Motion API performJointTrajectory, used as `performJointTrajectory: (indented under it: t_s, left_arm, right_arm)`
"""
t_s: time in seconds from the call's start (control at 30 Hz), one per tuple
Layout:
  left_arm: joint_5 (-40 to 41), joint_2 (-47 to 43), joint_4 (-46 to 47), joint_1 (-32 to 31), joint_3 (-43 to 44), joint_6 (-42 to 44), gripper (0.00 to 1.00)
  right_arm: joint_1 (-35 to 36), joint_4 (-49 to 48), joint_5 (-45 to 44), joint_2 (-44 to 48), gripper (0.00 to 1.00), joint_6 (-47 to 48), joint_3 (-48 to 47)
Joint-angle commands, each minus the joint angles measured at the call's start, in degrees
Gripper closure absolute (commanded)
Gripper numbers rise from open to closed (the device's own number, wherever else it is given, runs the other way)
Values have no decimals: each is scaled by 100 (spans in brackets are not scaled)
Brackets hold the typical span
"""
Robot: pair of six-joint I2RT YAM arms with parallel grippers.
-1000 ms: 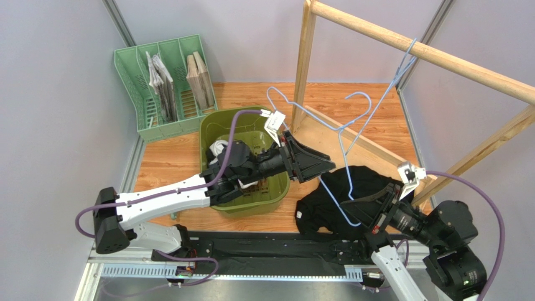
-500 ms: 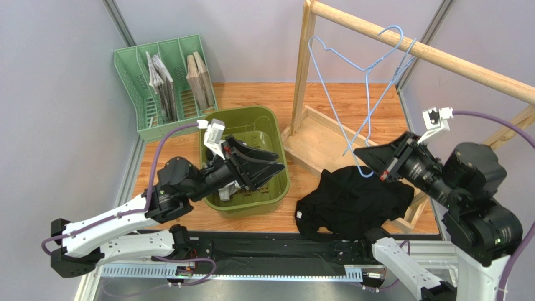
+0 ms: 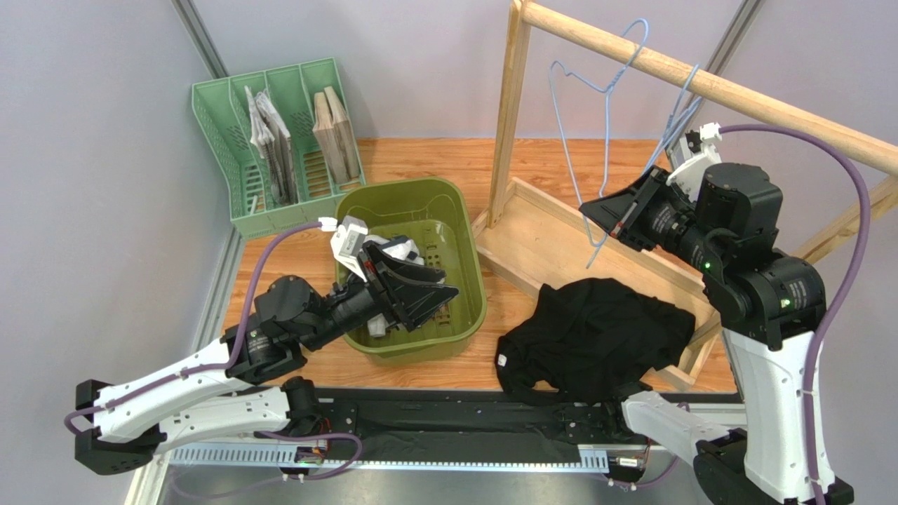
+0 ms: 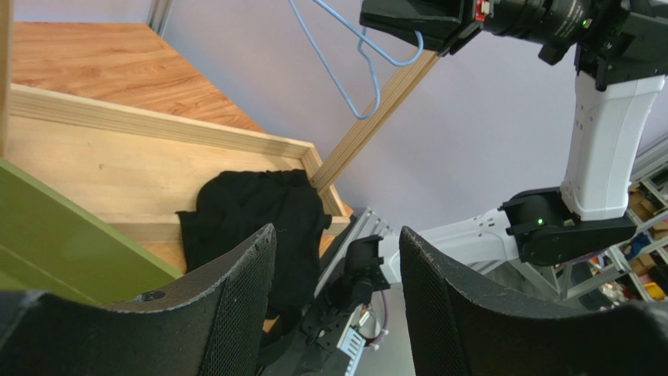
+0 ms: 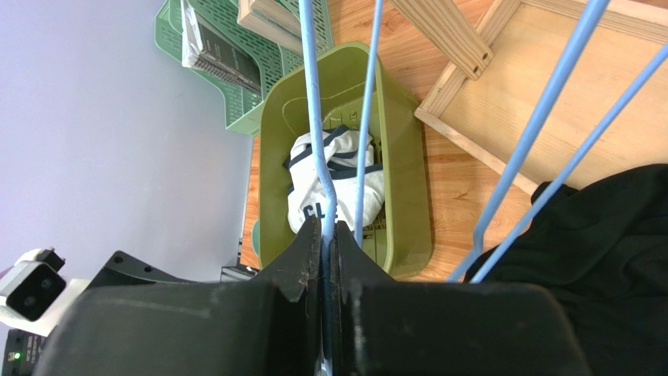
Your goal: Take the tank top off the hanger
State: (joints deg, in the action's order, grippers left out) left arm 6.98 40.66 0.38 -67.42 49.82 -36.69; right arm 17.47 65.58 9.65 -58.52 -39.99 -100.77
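Observation:
The black tank top lies crumpled on the wooden rack base and table, off the hanger. It also shows in the left wrist view and the right wrist view. My right gripper is shut on the bare blue wire hanger and holds it high, near the wooden rod. In the right wrist view the jaws pinch the hanger wire. My left gripper is open and empty over the green bin. In its own view the left gripper points toward the tank top.
The green bin holds a white garment. A green file rack with papers stands at the back left. The wooden rack's upright post and base frame stand right of the bin.
My right arm has lifted the hanger up from the tank top toward the rod, and the tank top stayed on the table. My left arm has drawn back over the bin.

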Motion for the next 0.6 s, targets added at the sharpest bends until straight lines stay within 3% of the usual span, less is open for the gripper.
performJointTrajectory:
  t_s: [0.0,0.37,0.43,0.57]
  left_arm:
    - [-57,-41,-328,-8,36,311,35]
    - [-653,740,-513,-8,334,373,32]
    - [-768,1029,-617,-8,475,329,32]
    - [-1049,1435,-750,-8,625,232,30]
  right_arm:
    - [63,-406,-279,68,100,-264,40]
    - [195,-687,-271,526,100,-370,813]
    - [195,-766,-183,552,95,-361,901]
    - [195,-872,-95,684,75,-299,998]
